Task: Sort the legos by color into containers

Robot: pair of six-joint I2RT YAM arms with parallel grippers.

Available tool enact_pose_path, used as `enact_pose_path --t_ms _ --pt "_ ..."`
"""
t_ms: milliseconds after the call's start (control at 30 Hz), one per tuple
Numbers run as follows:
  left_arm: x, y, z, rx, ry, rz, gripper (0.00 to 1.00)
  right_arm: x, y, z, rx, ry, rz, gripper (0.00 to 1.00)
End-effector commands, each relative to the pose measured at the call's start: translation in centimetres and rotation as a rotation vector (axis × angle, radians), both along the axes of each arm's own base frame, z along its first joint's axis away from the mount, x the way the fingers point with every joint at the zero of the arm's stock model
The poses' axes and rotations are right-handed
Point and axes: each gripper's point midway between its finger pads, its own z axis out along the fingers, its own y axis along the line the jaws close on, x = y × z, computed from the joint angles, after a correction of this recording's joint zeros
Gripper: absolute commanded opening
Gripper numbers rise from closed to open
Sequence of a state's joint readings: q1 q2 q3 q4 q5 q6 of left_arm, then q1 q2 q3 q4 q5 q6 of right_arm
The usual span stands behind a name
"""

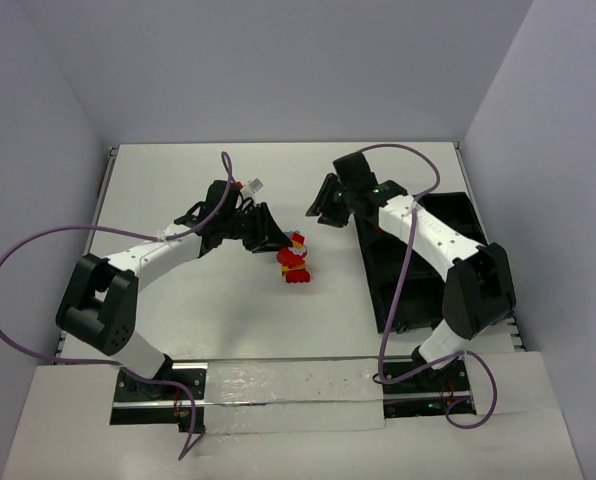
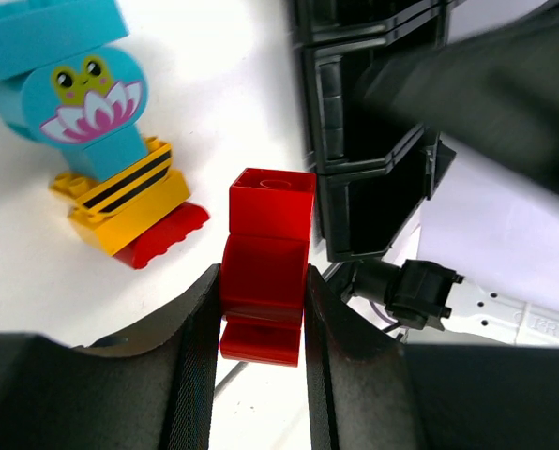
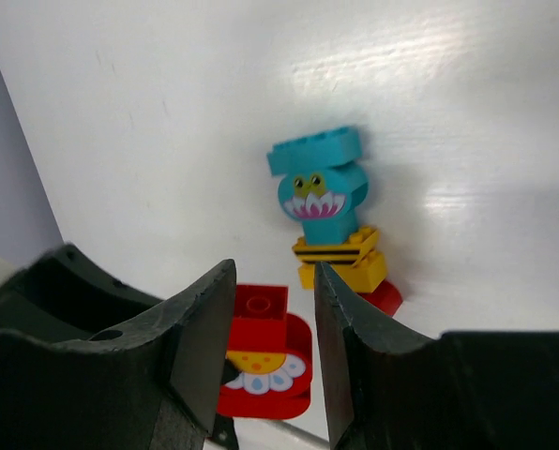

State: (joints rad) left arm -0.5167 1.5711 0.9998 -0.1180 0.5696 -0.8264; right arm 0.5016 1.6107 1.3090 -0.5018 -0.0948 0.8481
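Observation:
My left gripper (image 1: 278, 246) is shut on a red brick (image 2: 265, 272), held between its fingers (image 2: 261, 291) well above the table. That brick bears a white and yellow flower mark and shows in the right wrist view (image 3: 265, 361). Beside it stands a stack of a cyan frog-face brick (image 2: 73, 94), a yellow black-striped brick (image 2: 129, 197) and a red piece (image 2: 162, 234), also seen in the right wrist view (image 3: 322, 183). The stacked bricks sit mid-table (image 1: 296, 258). My right gripper (image 1: 321, 210) is open and empty (image 3: 275, 281), above and behind the bricks. The black tray of bins (image 1: 393, 290) lies to the right.
The right arm stretches over the tray's bins (image 2: 373, 141). Purple cables (image 1: 38, 240) loop over both arms. The walls close in on the table's left, back and right edges.

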Motion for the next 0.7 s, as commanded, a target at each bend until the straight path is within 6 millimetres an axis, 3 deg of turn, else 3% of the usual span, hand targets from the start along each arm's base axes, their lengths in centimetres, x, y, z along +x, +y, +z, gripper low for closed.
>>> enact_pose_path --t_ms 0,167,233,467,667 --pt "-0.1 0.3 1.6 -0.003 -0.061 -0.003 0.00 2.1 -0.9 4.6 0.049 -0.120 -0.035 0.47" --pt "-0.1 0.6 2.1 0.014 -0.077 -0.001 0.00 3.4 -3.6 4.6 -0.014 -0.134 -0.090 0.48" --pt "0.1 0.6 2.3 0.017 -0.085 0.003 0.00 3.2 -3.9 4.5 -0.025 -0.134 -0.078 0.52" --pt "0.4 0.5 2.5 0.017 -0.080 0.008 0.00 0.0 -0.2 3.2 0.102 -0.090 0.089 0.79" --pt "0.4 0.5 2.6 0.017 -0.082 0.008 0.00 -2.2 3.0 2.2 0.083 -0.063 0.195 0.80"
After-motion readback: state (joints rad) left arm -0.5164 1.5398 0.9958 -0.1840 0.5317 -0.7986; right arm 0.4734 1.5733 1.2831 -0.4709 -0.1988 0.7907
